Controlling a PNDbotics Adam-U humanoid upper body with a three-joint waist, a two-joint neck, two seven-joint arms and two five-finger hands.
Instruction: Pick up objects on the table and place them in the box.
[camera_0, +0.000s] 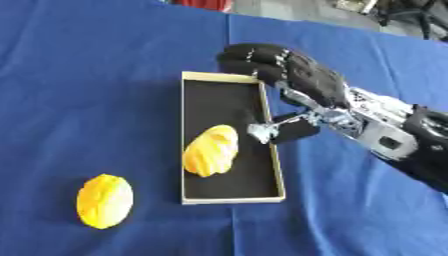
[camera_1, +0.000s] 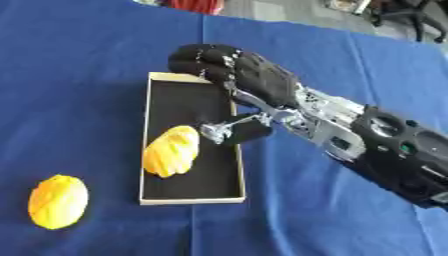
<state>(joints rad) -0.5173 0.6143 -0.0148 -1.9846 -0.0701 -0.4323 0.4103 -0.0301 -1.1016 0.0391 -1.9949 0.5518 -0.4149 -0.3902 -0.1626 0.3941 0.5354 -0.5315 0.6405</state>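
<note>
A shallow tan box (camera_0: 275, 150) with a black floor lies on the blue cloth. Inside it, toward the near end, rests a ridged yellow-orange object (camera_0: 211, 150). A second yellow ridged object (camera_0: 104, 201) sits on the cloth to the left of the box, near its front corner. My right hand (camera_0: 293, 72) reaches in from the right and hovers over the box's far right rim. Its fingers are stretched out over the far corner and its thumb (camera_0: 262, 132) points down close to the yellow object in the box, holding nothing. My left hand does not show.
The blue cloth (camera_0: 87, 100) covers the whole table. At the far edge are a red thing (camera_0: 206, 4) and dark chair legs (camera_0: 411, 15) on a grey floor.
</note>
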